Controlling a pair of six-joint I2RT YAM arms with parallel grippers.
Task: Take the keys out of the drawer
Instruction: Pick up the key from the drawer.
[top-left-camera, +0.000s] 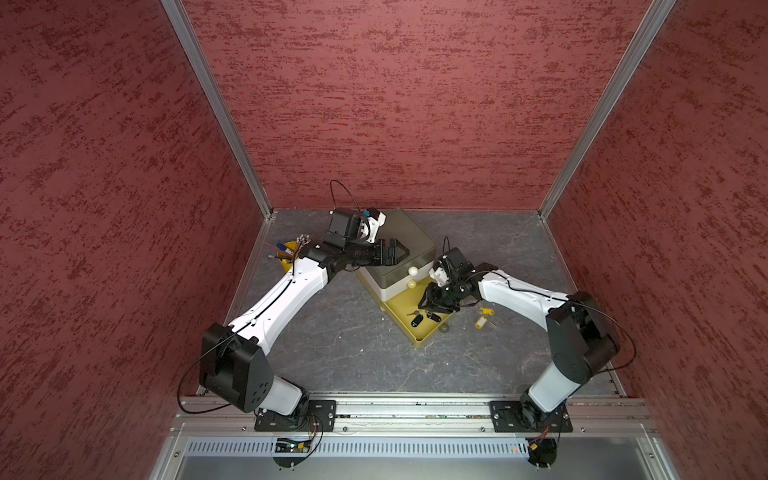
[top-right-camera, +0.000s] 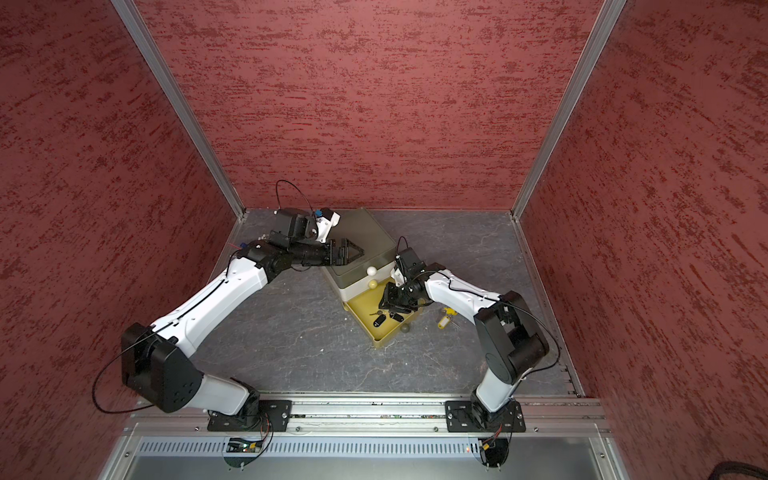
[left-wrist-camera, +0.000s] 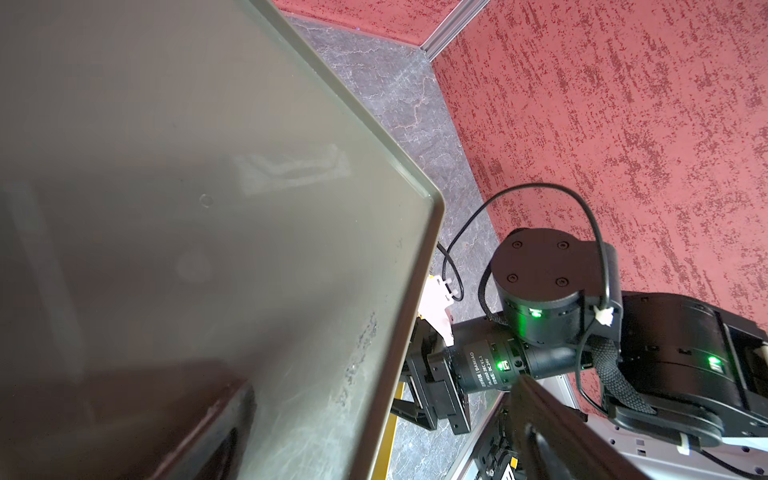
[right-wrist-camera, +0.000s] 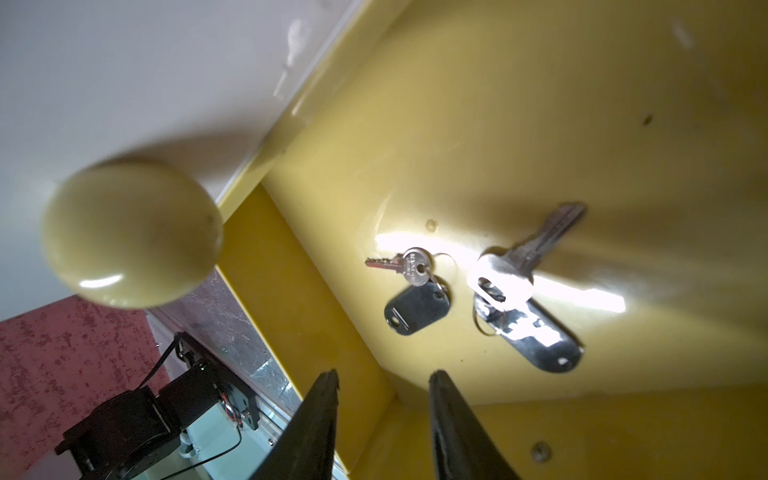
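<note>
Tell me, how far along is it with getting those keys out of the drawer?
Done: two yellow-tagged keys lie on the table beside the open yellow drawer. In hand: nothing; the right gripper hovers open over the drawer. Left: two black-tagged keys still inside.

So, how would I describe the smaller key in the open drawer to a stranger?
Find the drawer stack mid-table; its yellow bottom drawer stands open. Of two black-tagged keys inside, it is the small key: round head, short tag, beside the long key.
</note>
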